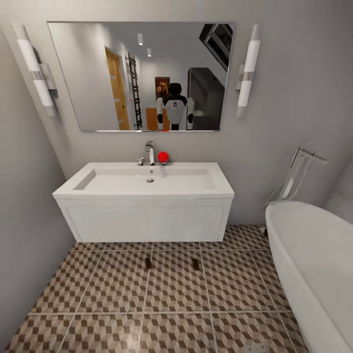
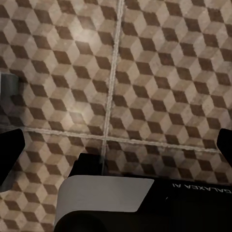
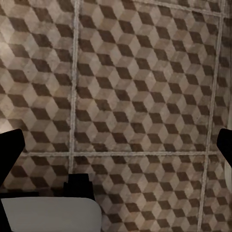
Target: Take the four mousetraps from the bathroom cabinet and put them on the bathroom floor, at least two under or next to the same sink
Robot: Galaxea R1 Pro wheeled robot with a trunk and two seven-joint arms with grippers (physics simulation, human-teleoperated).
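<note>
Two small dark mousetraps (image 1: 148,263) (image 1: 195,264) lie flat on the bathroom floor (image 1: 122,294), just in front of the white vanity. Above them is the bathroom sink (image 1: 147,182) with its chrome tap (image 1: 149,153). The cabinet is in view. In the left wrist view my left gripper (image 2: 116,150) is open over bare patterned tiles, its black fingertips (image 2: 9,154) far apart and nothing between them. My right gripper (image 3: 116,151) is open too in the right wrist view, above the same kind of tile (image 3: 125,96), holding nothing.
A white bathtub (image 1: 314,264) with a chrome filler (image 1: 296,176) takes up the right side. A grey wall (image 1: 24,220) closes the left. A red round object (image 1: 163,157) sits by the tap. The mirror (image 1: 142,73) reflects me and a doorway.
</note>
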